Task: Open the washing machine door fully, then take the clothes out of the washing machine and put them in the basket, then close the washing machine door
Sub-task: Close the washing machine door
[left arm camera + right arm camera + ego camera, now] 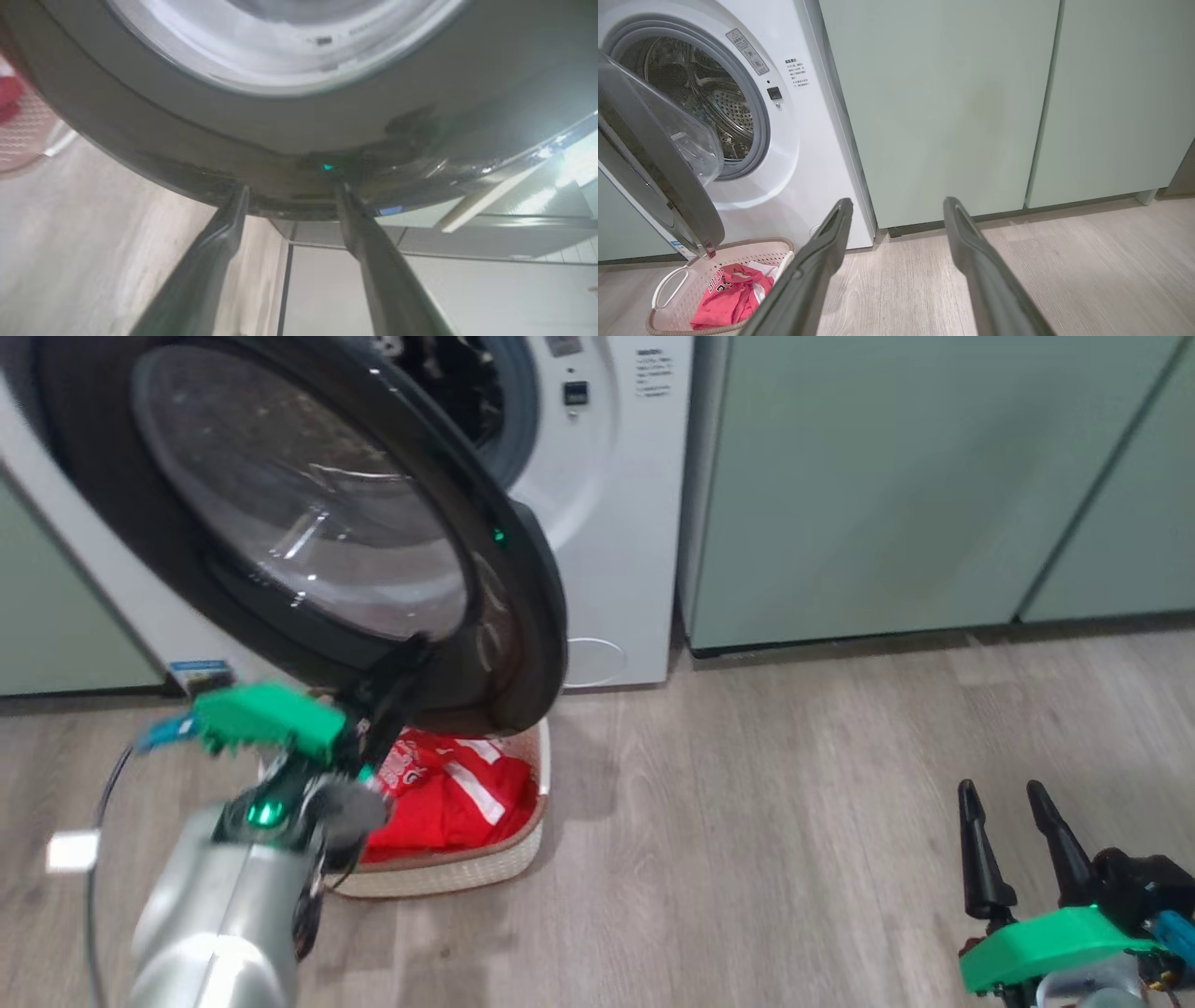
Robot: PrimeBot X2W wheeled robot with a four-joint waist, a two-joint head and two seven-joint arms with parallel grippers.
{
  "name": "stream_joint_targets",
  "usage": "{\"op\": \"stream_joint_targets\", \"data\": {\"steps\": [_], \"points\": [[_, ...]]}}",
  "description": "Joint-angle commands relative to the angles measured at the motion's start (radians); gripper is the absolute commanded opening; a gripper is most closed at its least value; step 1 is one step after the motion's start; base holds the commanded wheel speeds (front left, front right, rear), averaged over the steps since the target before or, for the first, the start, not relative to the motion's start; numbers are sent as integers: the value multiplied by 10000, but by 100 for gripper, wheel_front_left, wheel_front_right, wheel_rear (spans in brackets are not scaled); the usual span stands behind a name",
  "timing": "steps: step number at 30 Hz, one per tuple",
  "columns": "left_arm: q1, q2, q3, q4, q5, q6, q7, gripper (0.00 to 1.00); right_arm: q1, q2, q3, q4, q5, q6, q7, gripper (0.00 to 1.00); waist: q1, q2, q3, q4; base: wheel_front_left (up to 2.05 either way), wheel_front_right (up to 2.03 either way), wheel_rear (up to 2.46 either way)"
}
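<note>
Status from my end: unloading looks done, closing does not. The clothes [448,793], red jerseys, lie in the basket [467,875] at lower centre-left of the head view. The right wrist view has them bunched at lower left, inside the basket walls.

The drum [691,98], upper left of the right wrist view, reads as bare metal. I see no red in it, though the door hides its lower left part, so I call it empty as a judgement only.

The washing machine door [308,523] stands swung out from the washing machine [607,523], filling the upper left of the head view and overhanging the basket.

The left gripper [292,189] is released, jaws spread with nothing between them, and its tips are up at the lower edge of the door's black rim. Touching or just short of it, I can't tell. In the head view it sits left of centre, just under the door.

The right gripper [1001,791], lower right of the head view, is also released and empty. It hangs over the floor [747,803], well apart from the machine.

Left to do — shut the door. My read is that the left arm is placed to start that.
</note>
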Motion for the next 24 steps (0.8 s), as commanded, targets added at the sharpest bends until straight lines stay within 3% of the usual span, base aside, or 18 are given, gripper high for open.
{"op": "stream_joint_targets", "data": {"steps": [1, 8, 13, 18, 21, 24], "points": [[-209, 441, 369, -384, 107, -60, -137, 100, -122, -85, 169, -348, -33, 65, -63, 100, 0, 0, -96, 159, 0, 0, 0], [1285, 1188, 528, -1461, 1224, -65, -2404, 100, -152, -6, 46, -422, -34, 65, -63, 100, 0, 0, -204, 601, 0, 0, 0], [2148, 1660, 77, -2122, 2349, -65, -4514, 100, -166, 47, -28, -482, -57, 65, -63, 100, 0, 0, -249, 781, 0, 0, 0], [2659, 2336, -975, -2029, 4132, -66, -6875, 100, -140, 112, -112, -602, 7, 65, -63, 100, 0, 0, -292, 894, 0, 0, 0], [2666, 2413, -1112, -1711, 4967, -66, -7280, 100, -113, 179, -225, -704, 104, 65, -63, 100, 0, 0, -314, 931, 0, 0, 0], [2738, 2271, -39, -2114, 6322, -66, -7303, 100, -99, 214, -247, -756, 94, 65, -63, 100, 0, 0, -308, 946, 0, 0, 0]]}}
